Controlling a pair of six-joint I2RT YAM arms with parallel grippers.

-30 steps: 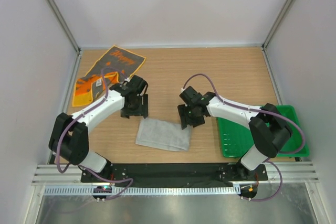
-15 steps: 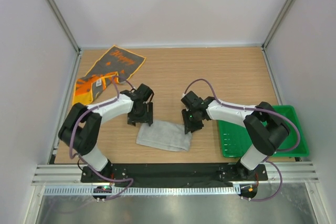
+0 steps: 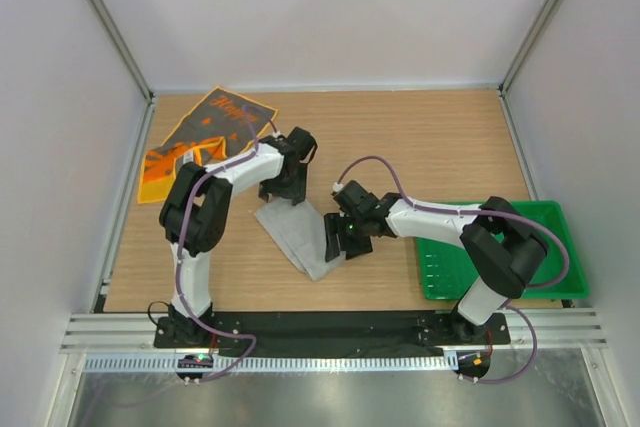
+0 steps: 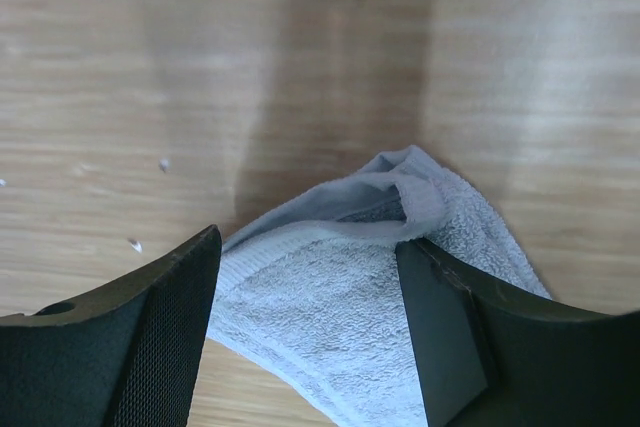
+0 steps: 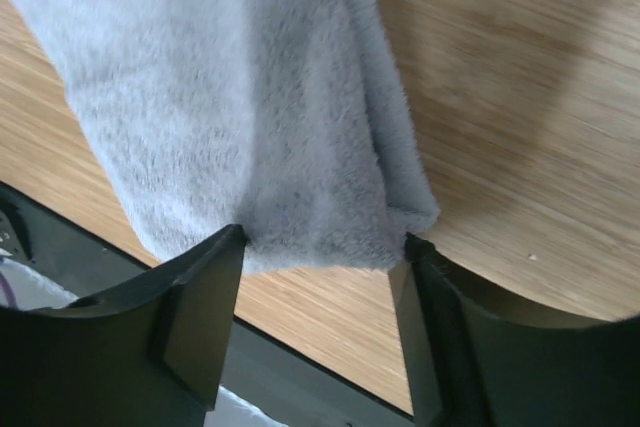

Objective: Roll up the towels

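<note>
The light grey towel [image 3: 296, 237] lies as a slanted folded strip at the table's middle front. My left gripper [image 3: 283, 193] is at its far left end, my right gripper [image 3: 336, 243] at its near right end. In the left wrist view the towel's end [image 4: 330, 317] fills the gap of my left gripper [image 4: 310, 257], touching both fingers. In the right wrist view the towel's folded end [image 5: 220, 97] sits pinched in my right gripper [image 5: 325, 242]. The dark grey towel with orange print [image 3: 218, 119] lies spread at the back left, one orange corner folded over.
A green plastic tray [image 3: 452, 269] stands at the right front, beside the right arm. White walls close the back and both sides. The black base rail [image 3: 320, 327] runs along the near edge.
Both grippers came down onto the light grey towel and took its ends. The towel turned from lying flat across to a slanted strip, its left end pulled back towards the far left.
</note>
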